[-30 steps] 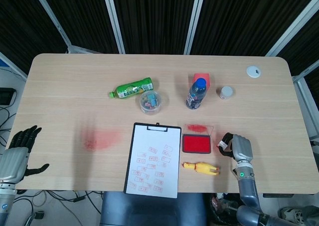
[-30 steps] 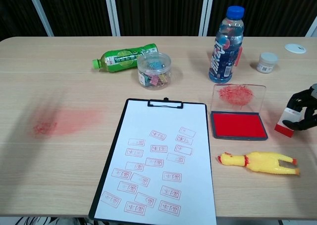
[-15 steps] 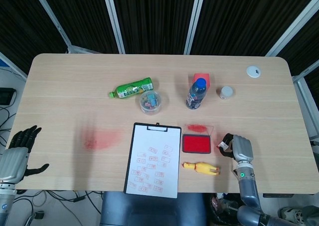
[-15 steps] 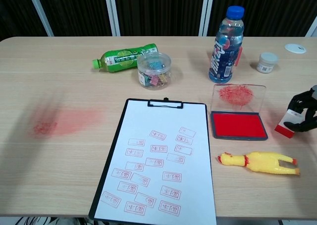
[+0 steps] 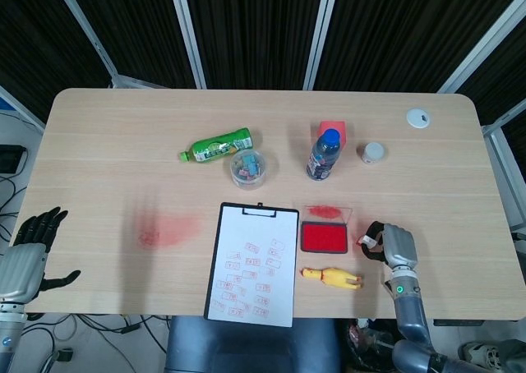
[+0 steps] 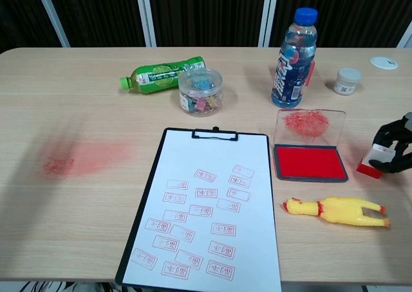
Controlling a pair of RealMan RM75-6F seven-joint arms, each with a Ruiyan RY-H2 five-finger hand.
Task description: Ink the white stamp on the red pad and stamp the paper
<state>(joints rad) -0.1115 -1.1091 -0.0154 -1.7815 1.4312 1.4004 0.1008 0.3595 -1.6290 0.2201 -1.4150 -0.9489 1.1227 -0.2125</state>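
At the lower left edge of the head view my left hand (image 5: 25,262) hangs off the table, fingers spread and holding nothing; I'll leave it parked. Moving right, the paper (image 6: 206,209) on its clipboard sits at lower centre, already carrying many red imprints. Just right of it lies the red pad (image 6: 308,162), lid tipped back, with a yellow rubber chicken (image 6: 338,211) below it. At the right edge my right hand (image 6: 396,152) has its fingers wrapped round the white stamp (image 6: 374,158), red base down near the tabletop. I judge I'm at the set-down, loosening my grip; next I must let go of the stamp and draw my hand away
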